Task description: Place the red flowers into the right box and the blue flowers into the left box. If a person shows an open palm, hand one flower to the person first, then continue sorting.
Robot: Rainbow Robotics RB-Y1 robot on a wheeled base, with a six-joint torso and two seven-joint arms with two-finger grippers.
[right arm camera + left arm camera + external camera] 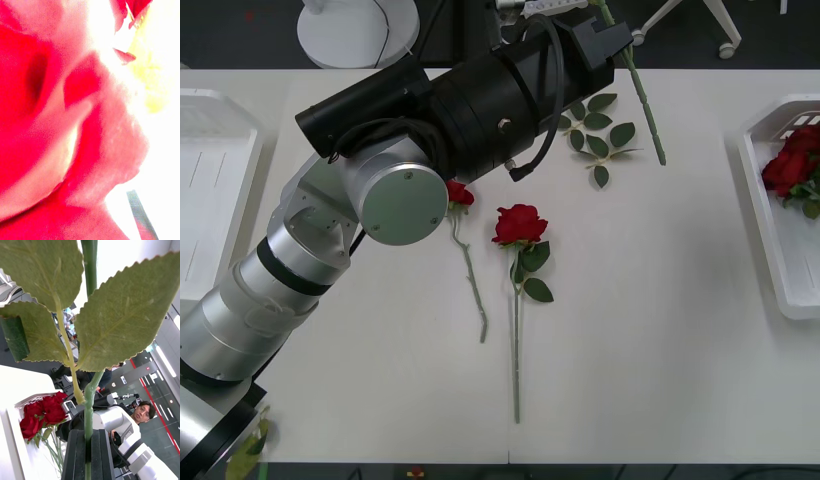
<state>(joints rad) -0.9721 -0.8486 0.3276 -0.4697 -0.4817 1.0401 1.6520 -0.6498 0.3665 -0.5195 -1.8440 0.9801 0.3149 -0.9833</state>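
The robot's left arm sweeps across the upper left and centre of the front view, its left gripper (605, 25) raised near the top edge above the table (660, 330). In the left wrist view the black fingers (77, 453) are pressed together on a green stem (89, 416), pinching it between them, with broad serrated leaves (112, 315) spreading close before the lens. That same stem (643, 95) runs down and to the right from the gripper in the front view, with a leaf sprig (598, 140) beside it; its bloom cannot be seen. Two red flowers lie on the table at centre frame: one rose (520, 225) with its stem stretching toward the lower edge, and a second rose (461, 194) just left of it, partly tucked behind the arm's silver joint. At the right edge of the front view the right box (770, 230) holds a cluster of red roses (795, 165) in its upper part. The left box (220, 190) sits at the left edge of the frame. The right wrist view is taken up by red petals (45, 112) very close to the camera, and whether the right gripper's jaws are spread or closed cannot be told.
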